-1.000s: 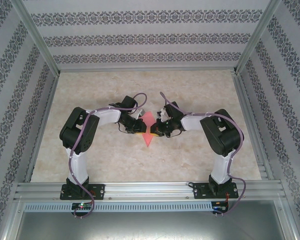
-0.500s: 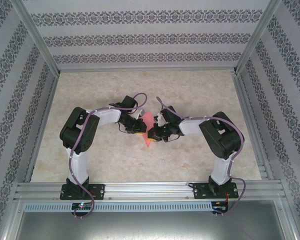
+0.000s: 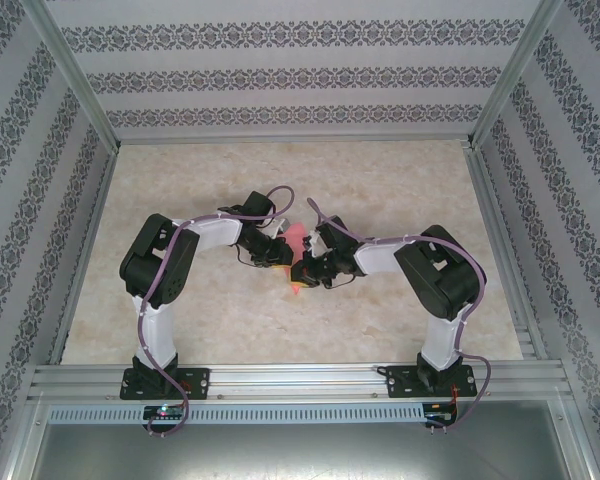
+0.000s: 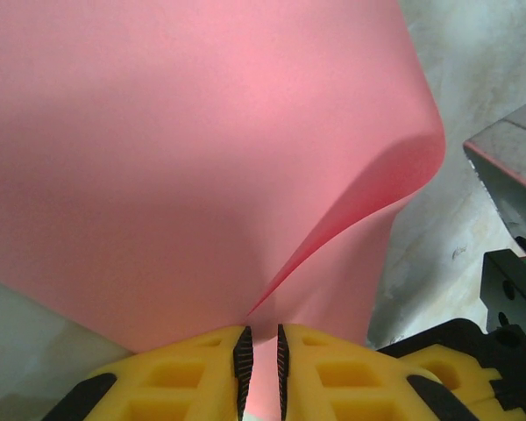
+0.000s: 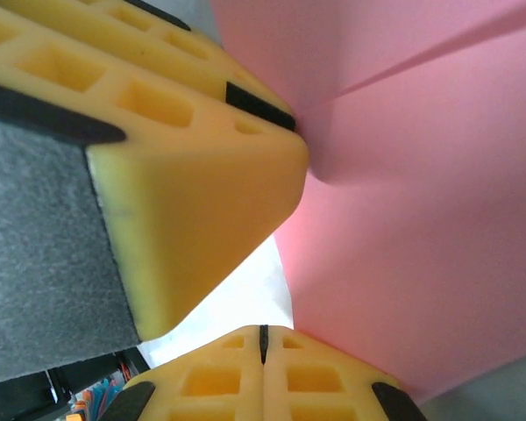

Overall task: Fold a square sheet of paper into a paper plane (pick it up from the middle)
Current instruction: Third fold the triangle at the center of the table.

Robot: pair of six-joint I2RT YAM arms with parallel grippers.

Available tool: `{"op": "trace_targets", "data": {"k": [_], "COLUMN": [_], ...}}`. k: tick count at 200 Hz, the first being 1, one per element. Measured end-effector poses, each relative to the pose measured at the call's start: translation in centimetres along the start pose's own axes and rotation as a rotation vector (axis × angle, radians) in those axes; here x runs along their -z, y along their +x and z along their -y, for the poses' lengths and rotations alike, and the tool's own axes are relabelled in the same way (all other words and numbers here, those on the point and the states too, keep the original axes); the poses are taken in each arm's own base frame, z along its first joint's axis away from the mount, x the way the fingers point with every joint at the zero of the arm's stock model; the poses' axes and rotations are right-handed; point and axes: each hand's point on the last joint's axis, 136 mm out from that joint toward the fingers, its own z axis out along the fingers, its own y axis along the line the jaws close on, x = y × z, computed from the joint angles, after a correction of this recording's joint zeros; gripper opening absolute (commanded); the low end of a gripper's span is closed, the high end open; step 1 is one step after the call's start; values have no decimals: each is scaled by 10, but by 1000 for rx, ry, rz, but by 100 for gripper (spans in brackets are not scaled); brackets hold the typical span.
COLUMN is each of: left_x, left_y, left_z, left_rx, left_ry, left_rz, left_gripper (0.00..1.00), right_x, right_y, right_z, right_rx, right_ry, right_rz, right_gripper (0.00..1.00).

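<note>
Overhead, one square sheet of paper (image 3: 297, 243) lies midway between the marbled table's (image 3: 400, 190) left and right edges. Its thin, matte salmon-pink surface bows into a curling flap. My left gripper (image 4: 261, 338) is at the paper, with a gap between its two yellow moulded fingers (image 4: 193, 377) with black ribbed pads (image 4: 243, 351). My right gripper (image 5: 263, 338) is closed beside it, but I cannot tell whether it grips the paper.

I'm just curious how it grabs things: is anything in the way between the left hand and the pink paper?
Nothing visible. The left hand is already at the pink paper, its fingertips slightly apart. The shut right hand sits beside it.
</note>
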Motion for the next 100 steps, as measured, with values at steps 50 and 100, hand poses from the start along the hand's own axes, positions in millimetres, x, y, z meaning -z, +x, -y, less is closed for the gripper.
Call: {"op": "trace_targets", "data": {"k": [50,100], "left_x": [0,0], "left_y": [0,0], "left_z": [0,0], "left_rx": [0,2], "left_ry": [1,3], "left_rz": [0,-4], "left_gripper": [23,23], "right_x": [18,24], "right_y": [4,8], "right_z": [6,18], "right_rx": [-13,-34], "right_ry": [16,51], "right_rz": [28,32], "right_gripper": [3,3]}}
